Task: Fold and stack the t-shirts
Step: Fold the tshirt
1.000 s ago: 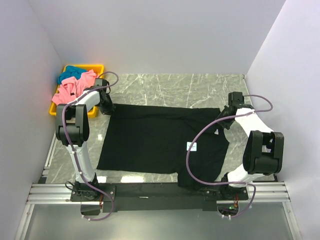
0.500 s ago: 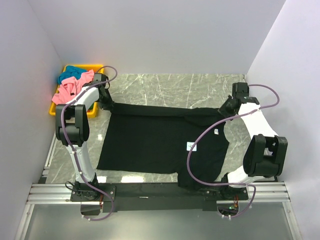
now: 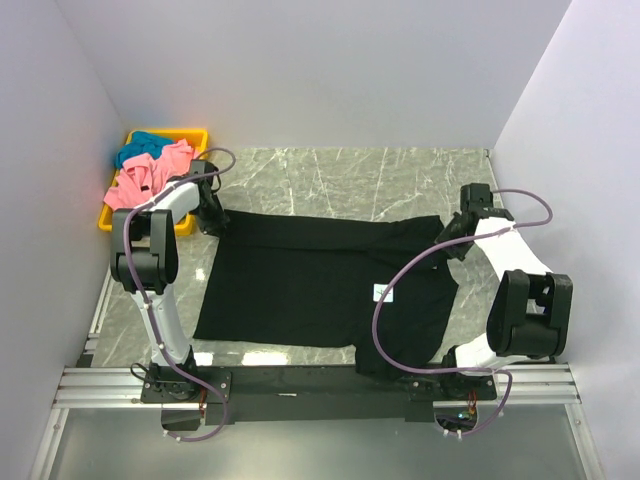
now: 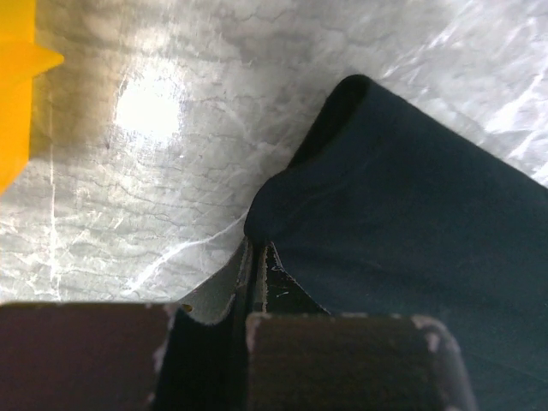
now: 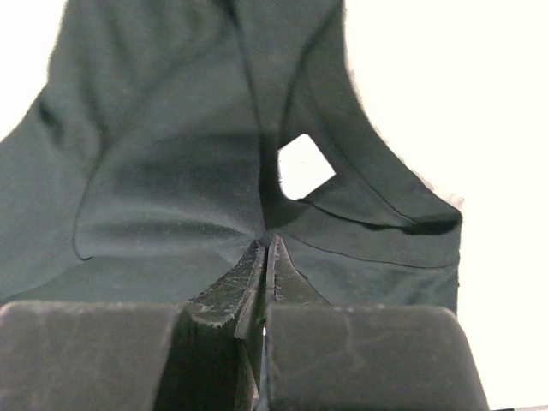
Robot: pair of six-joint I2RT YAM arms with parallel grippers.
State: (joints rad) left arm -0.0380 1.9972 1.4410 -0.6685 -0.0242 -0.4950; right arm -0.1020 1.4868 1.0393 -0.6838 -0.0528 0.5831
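The black t-shirt (image 3: pixel 320 285) lies spread across the marble table, a small white tag (image 3: pixel 382 292) showing on its right half. My left gripper (image 3: pixel 213 222) is shut on its far left corner; in the left wrist view the fingertips (image 4: pixel 257 247) pinch the dark cloth (image 4: pixel 402 197) just above the table. At the far right part of the shirt, the right gripper (image 3: pixel 446 236) is shut on a bunched fold. The right wrist view shows those jaws (image 5: pixel 265 242) closed on black fabric (image 5: pixel 171 154). Pink (image 3: pixel 150 178) and teal (image 3: pixel 150 142) t-shirts sit crumpled at the far left.
A yellow bin (image 3: pixel 192 134) at the far left corner holds the pink and teal shirts; its edge (image 4: pixel 13 86) shows in the left wrist view. White walls close in the left, back and right. A metal rail (image 3: pixel 320 385) runs along the near edge.
Both grippers drew the shirt's far edge away from the arm bases, then brought it back nearer. Both stayed shut on the cloth throughout.
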